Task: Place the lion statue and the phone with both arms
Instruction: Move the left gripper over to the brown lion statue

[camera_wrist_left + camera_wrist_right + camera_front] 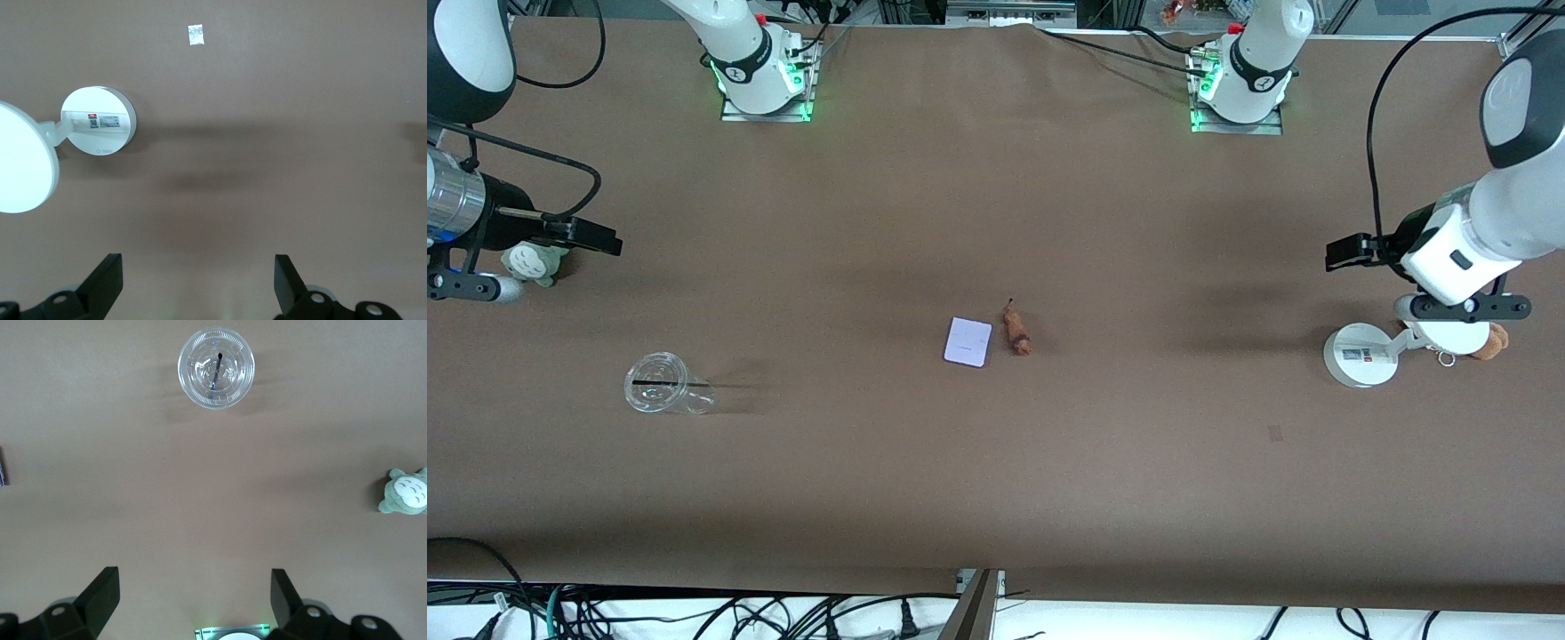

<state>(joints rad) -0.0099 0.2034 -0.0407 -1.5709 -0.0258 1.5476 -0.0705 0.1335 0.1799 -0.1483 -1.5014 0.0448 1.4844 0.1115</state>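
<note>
The lion statue [1016,332] and the phone [967,342] are seen lying side by side just below the centre of the front frame, close together but apart, with neither one held. Both appear already set down on the brown table [996,480], so the placing step is judged to be done or nearly so, and only a pull-back to rest seems left.

The left gripper [1336,252] is held in the air at the right edge of the front frame, over bare table just above the round white stand [1359,355]; its fingers [107,283] are spread wide with nothing between them. The right gripper [609,240] is held at the left edge, beside the grey-green plush toy [534,263], likewise spread and empty.

Wide bare cloth is left around the two central items. Less room is found at the ends: the stand and a brown plush toy [1492,340] sit under the left arm, and a clear cup [658,384] with a straw stands at lower left. Should a further reach be needed, both arms would meet at the centre, so spacing between them would have to be watched
</note>
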